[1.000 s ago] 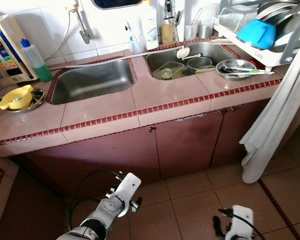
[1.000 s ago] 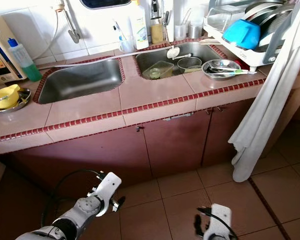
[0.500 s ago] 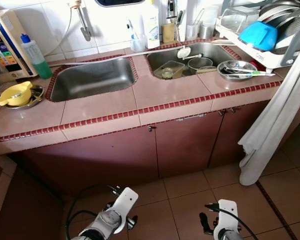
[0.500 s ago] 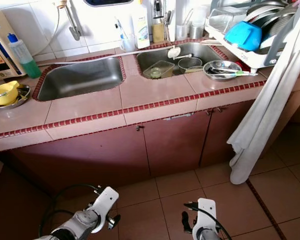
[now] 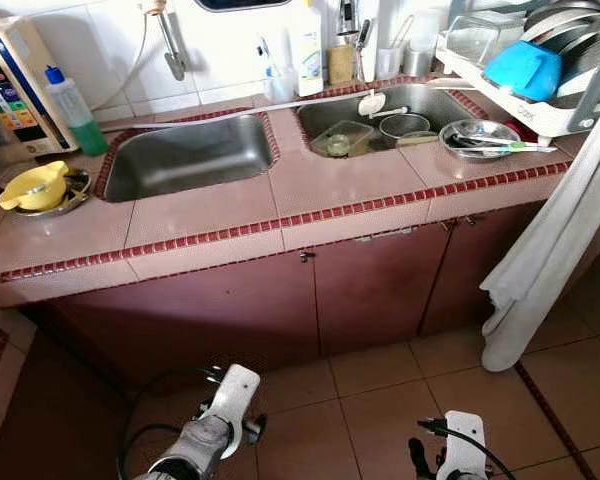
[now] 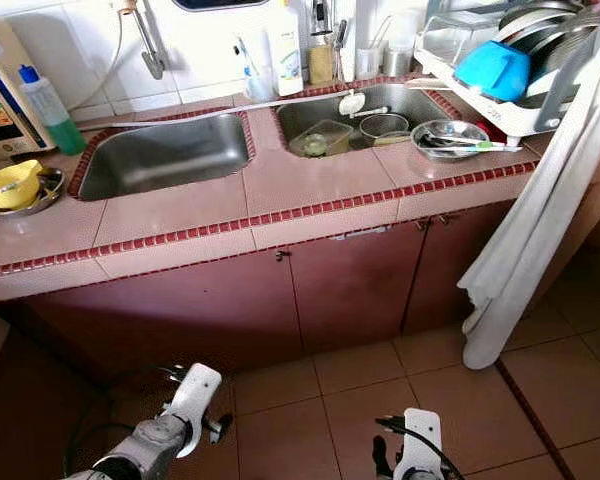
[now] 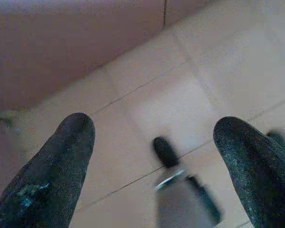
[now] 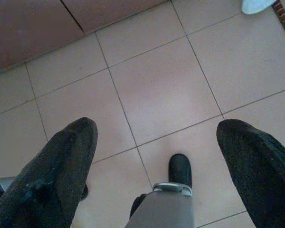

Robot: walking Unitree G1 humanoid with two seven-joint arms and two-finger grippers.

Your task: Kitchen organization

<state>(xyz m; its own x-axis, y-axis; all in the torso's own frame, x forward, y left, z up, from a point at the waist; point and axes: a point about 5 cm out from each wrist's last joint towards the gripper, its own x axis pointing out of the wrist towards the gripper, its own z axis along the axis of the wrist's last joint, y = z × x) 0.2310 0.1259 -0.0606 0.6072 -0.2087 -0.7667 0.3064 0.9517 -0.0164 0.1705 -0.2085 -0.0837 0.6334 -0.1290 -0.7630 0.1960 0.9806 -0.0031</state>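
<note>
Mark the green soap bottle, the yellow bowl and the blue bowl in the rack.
green soap bottle [image 5: 77, 115], left eye view, on its body.
yellow bowl [image 5: 35, 188], left eye view, on its side.
blue bowl [image 5: 522, 70], left eye view, on its outer wall.

A: What is sitting on the counter [image 5: 210, 235]?

B: Two sinks are lying side by side, the left sink [image 5: 188, 155] and the right sink [image 5: 385, 112], which is holding a container [image 5: 338, 138] and a pot [image 5: 404, 126].

A: And at the ends?

B: A bowl [image 5: 38, 187] is resting far left, with a bottle [image 5: 75, 108] behind it. A dish rack [image 5: 525, 62] is standing far right, and a cloth [image 5: 560, 235] is hanging below it, before the cabinet doors [image 5: 310, 300].
</note>
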